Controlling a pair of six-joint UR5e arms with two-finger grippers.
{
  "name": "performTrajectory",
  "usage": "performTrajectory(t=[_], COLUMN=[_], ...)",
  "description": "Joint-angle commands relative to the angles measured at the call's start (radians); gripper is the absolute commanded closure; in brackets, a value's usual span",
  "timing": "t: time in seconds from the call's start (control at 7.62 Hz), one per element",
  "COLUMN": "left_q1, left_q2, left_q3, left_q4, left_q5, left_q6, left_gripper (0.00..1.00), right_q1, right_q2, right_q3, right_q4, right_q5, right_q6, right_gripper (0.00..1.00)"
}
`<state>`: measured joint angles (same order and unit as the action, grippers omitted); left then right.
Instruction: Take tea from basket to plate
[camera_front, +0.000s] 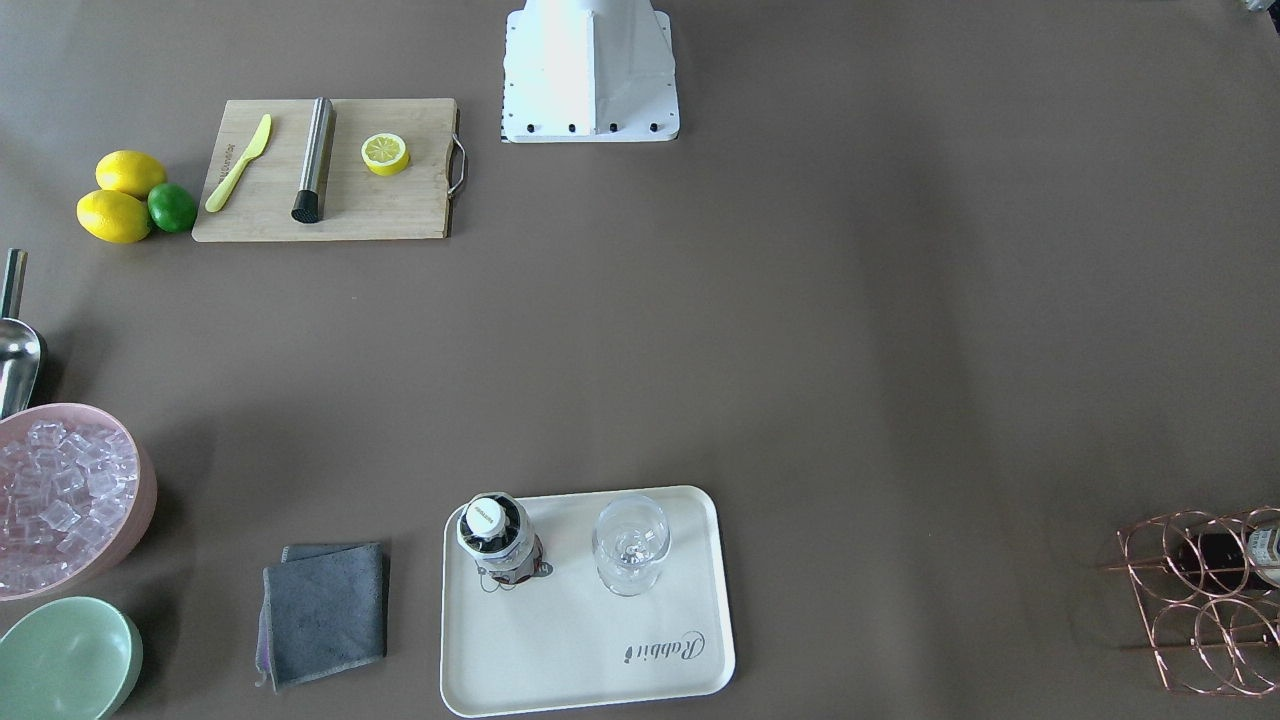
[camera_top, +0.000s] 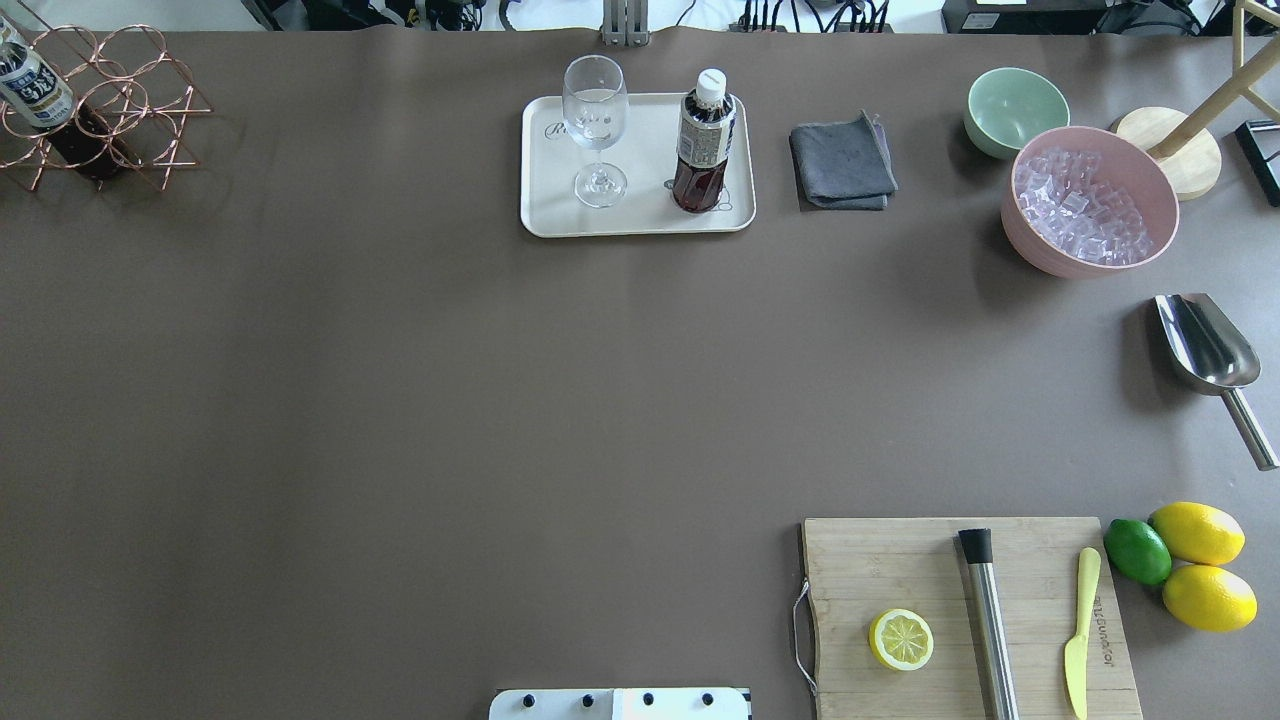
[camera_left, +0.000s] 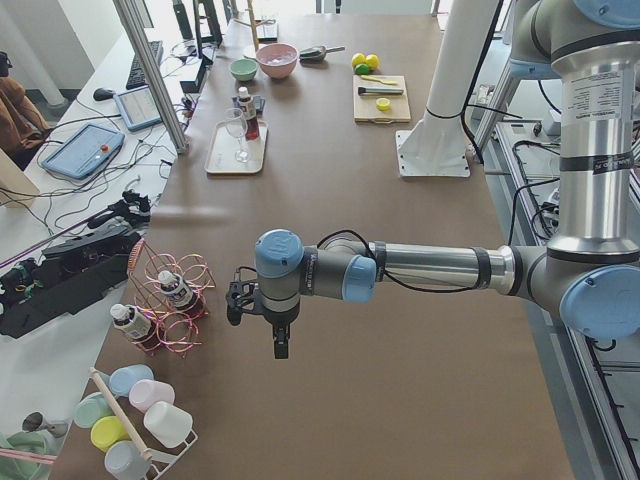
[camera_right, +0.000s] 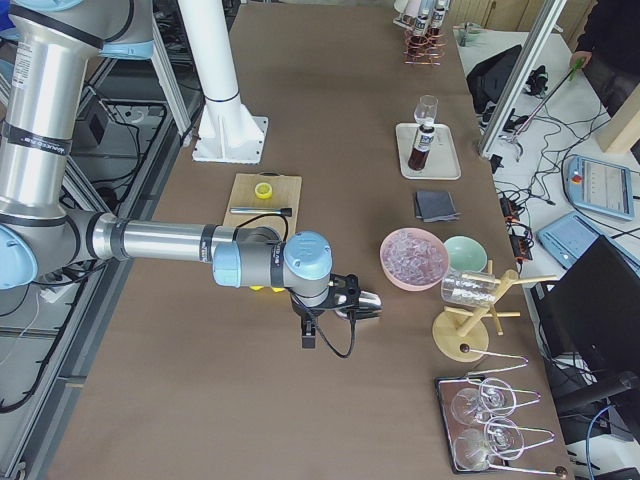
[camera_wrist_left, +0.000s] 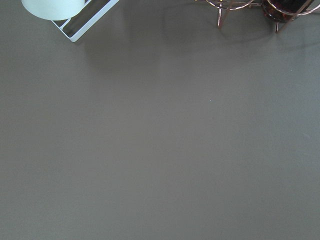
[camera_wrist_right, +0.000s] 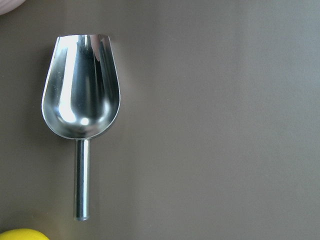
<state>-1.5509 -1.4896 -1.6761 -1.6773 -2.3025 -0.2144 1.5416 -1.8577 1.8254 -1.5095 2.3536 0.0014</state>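
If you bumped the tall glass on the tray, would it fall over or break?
It would probably tip easily: the glass stands upright on a thin stem with a small foot. It looks clear and thin, so likely fragile. The tea stands near it on the tray, so a fall might knock that too.

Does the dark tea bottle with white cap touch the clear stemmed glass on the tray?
Apart. The overhead view shows bare cream tray between tea bottle and stemmed glass.
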Motion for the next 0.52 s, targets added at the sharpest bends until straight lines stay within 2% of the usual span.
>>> performTrajectory(t=[0.0,0.39], left_q1=[-0.002,-0.025], left_q2=[-0.003,0.0], left_q3=[0.004,-0.001], left_q4=[-0.001,-0.001], left_q5=[0.0,-0.046], left_q6=[-0.002,0.0], left_gripper=[0.02,0.02], right_q1=[0.0,0.0], right_q2=[0.0,0.002], right_q3=[0.0,0.002], right_q4=[0.0,-0.001], right_q5=[0.0,0.001], right_q6=[0.0,0.0], right_gripper=[0.0,0.0])
